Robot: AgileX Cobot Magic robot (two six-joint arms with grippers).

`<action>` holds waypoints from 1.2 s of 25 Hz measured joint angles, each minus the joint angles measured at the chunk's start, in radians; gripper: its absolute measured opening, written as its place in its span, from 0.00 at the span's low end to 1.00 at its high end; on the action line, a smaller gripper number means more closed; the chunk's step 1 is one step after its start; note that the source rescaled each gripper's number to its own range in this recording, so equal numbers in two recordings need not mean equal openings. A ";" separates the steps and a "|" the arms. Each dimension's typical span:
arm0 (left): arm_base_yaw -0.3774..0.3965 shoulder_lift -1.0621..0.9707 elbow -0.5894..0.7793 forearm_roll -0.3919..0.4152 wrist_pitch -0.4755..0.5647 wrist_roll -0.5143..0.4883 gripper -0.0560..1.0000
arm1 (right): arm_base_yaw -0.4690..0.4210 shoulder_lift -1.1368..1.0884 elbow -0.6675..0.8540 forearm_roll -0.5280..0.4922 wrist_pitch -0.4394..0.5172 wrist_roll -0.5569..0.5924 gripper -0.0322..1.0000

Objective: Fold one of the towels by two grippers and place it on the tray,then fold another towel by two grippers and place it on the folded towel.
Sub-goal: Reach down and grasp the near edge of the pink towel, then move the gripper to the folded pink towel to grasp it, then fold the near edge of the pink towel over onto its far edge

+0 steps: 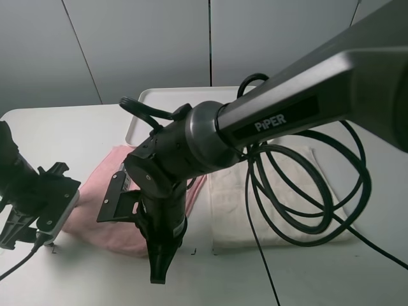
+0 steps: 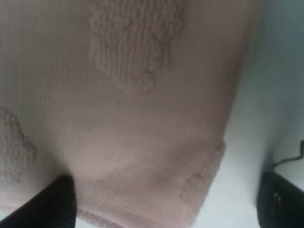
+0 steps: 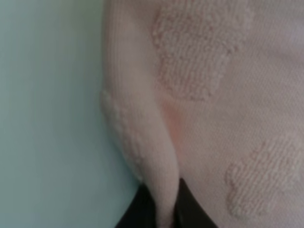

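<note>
Jaws of the right gripper (image 1: 159, 271) are pressed together on the near edge of the pink towel (image 1: 105, 213) — the right wrist view shows a raised fold of pink terry squeezed between the 2 black tips, with bare surface (image 1: 64, 134) beside it. This gripper points straight down at the towel's near corner, at about 6 o'clock in the exterior high view, and its thick black arm (image 1: 287, 115) reaches in from 2 o'clock across the middle. At 8 o'clock the left gripper (image 2: 166, 203) sits low over the towel's other near corner. Its jaws are spread wide, 1 tip over the cloth and 1 over the white surface just past the towel's edge, with nothing pinched between them. The pink towel lies spread out on the surface, unfolded apart from the pinched edge, and its embossed shapes are plain in both wrist views. At 3 o'clock from it, just beside it and roughly parallel, the cream towel (image 1: 226, 210) also lies spread flat, with loops of black cable (image 1: 254, 167) from the right arm hanging in front of it. Farthest off, at 12 o'clock, the white tray (image 1: 172, 99) sits on the surface beyond the pink towel — its near rim is close to the towel's far edge, though the arm hides whether they touch.
</note>
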 joint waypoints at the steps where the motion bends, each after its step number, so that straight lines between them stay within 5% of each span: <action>1: 0.000 0.001 0.000 -0.002 -0.002 0.002 0.99 | 0.000 0.000 0.000 0.000 0.000 0.000 0.04; 5: 0.000 -0.001 0.017 -0.004 -0.023 0.004 0.99 | 0.000 0.000 0.000 0.000 0.000 0.000 0.04; 8: 0.000 -0.010 0.045 -0.004 -0.042 0.004 0.84 | 0.000 0.000 0.000 0.000 0.000 0.000 0.04; 14: 0.000 -0.015 0.059 -0.008 -0.120 0.004 0.12 | 0.000 0.000 0.000 0.004 0.004 0.002 0.03; 24: -0.002 -0.053 0.071 -0.014 -0.131 0.004 0.08 | 0.000 -0.009 0.000 0.028 0.020 0.053 0.03; 30: -0.002 -0.147 0.084 -0.045 -0.050 -0.004 0.08 | 0.000 -0.094 0.004 0.029 0.070 0.098 0.03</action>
